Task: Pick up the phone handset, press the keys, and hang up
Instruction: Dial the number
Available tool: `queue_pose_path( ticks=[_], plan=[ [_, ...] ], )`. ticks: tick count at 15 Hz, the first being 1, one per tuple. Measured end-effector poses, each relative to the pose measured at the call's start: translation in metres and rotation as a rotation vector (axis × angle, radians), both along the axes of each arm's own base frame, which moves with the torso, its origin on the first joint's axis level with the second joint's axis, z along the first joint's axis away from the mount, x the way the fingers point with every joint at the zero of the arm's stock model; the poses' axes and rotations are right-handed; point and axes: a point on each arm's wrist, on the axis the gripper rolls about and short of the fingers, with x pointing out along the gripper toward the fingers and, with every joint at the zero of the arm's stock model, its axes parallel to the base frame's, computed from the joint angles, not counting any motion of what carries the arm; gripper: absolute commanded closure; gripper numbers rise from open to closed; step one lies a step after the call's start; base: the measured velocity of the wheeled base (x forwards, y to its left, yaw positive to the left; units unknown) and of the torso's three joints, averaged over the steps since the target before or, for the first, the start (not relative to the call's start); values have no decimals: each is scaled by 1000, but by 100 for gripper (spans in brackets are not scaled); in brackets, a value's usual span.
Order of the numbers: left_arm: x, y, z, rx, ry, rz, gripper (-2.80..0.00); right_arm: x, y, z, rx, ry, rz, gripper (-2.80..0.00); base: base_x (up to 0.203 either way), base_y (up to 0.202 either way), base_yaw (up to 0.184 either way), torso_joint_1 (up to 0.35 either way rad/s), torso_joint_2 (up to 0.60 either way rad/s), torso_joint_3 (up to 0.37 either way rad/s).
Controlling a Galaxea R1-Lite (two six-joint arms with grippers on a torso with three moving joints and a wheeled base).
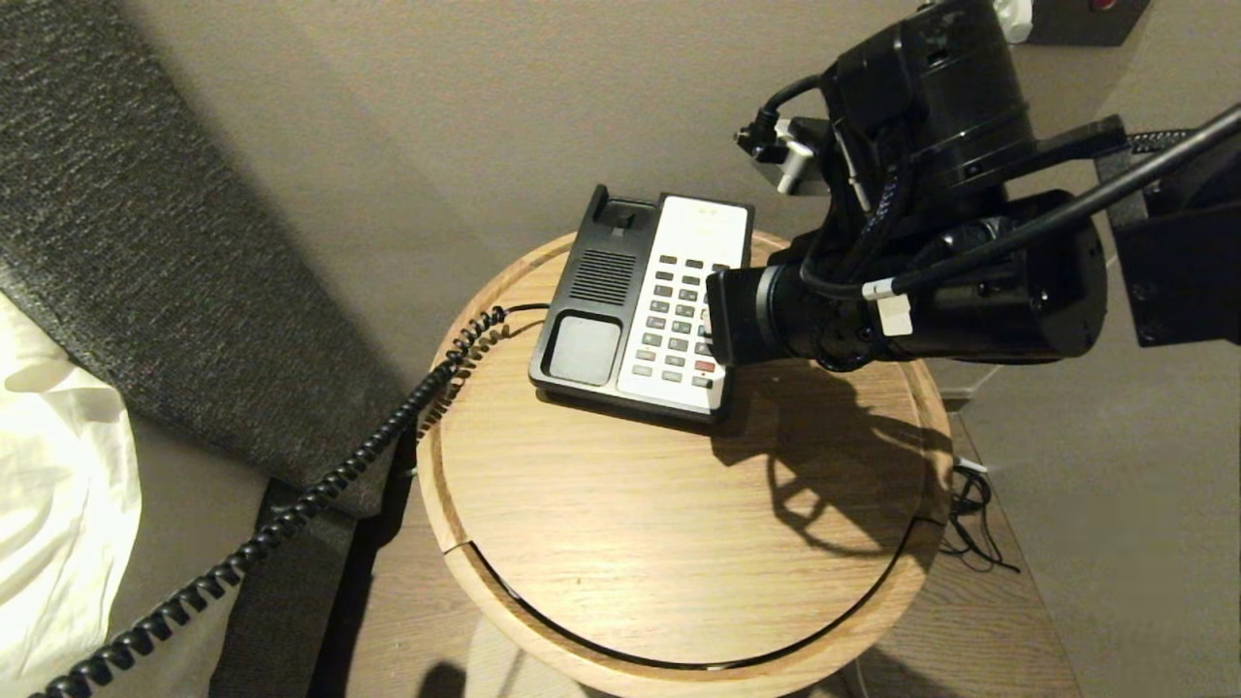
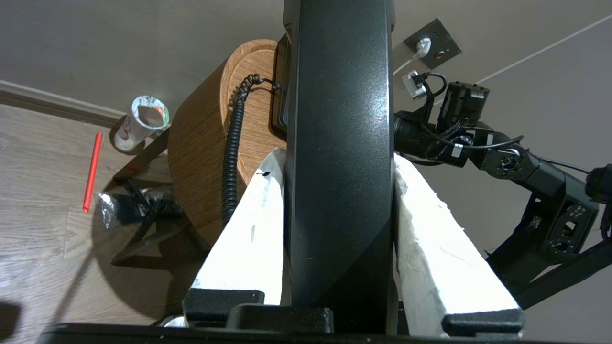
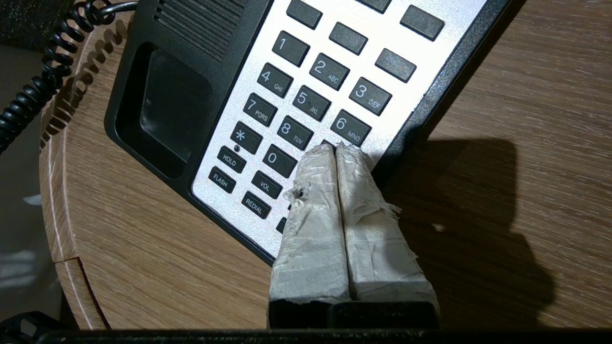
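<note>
From the head camera: the right arm reaches in over the phone base (image 1: pixel 640 305) on the round table (image 1: pixel 679 543), its claw hidden behind the wrist above the keys (image 1: pixel 679 330). The cradle is bare, and the cord (image 1: pixel 320 494) runs from the base off the table's edge, out of view.

From the left wrist: the left claw (image 2: pixel 337 200) grasps the handset (image 2: pixel 339 143) between its white-wrapped fingers (image 2: pixel 430 229), held well off the base and up from the table. A paper cup (image 2: pixel 142 122) and red straw (image 2: pixel 92 172) lie on the floor near the table's foot.

From the right wrist: the right claw (image 3: pixel 334 150) is clenched, tips together, on the keypad just below the 6 key (image 3: pixel 351 128). The blunt paired tips look wider than one key, so a press could well catch a neighbour. A push from the side might slide the base. A taut cord could also drag it, spoiling the hang-up.
</note>
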Motion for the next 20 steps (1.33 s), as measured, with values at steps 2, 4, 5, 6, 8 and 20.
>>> queue_pose_path(
  ticks=[2,4,5,6,8,20],
  plan=[
    [0,0,0,1,1,0,0,1,1,-1,-3,3,0,0,0,0,0,0,0,0],
    [0,0,-1,0,1,-1,0,2,2,-3,-6,6,-1,0,0,0,0,0,0,0],
    [0,0,-1,1,1,-1,0,3,2,-4,-6,6,-1,0,0,0,0,0,0,0],
    [0,0,-1,1,1,-1,0,3,3,-4,-6,5,-1,0,0,0,0,0,0,0],
    [0,0,-2,3,3,-1,0,4,4,-6,-9,7,-1,0,0,0,0,0,0,0],
    [-1,1,-3,1,2,0,0,-2,9,-1,21,0,16,0,0,0,0,0,0,0]
  ],
)
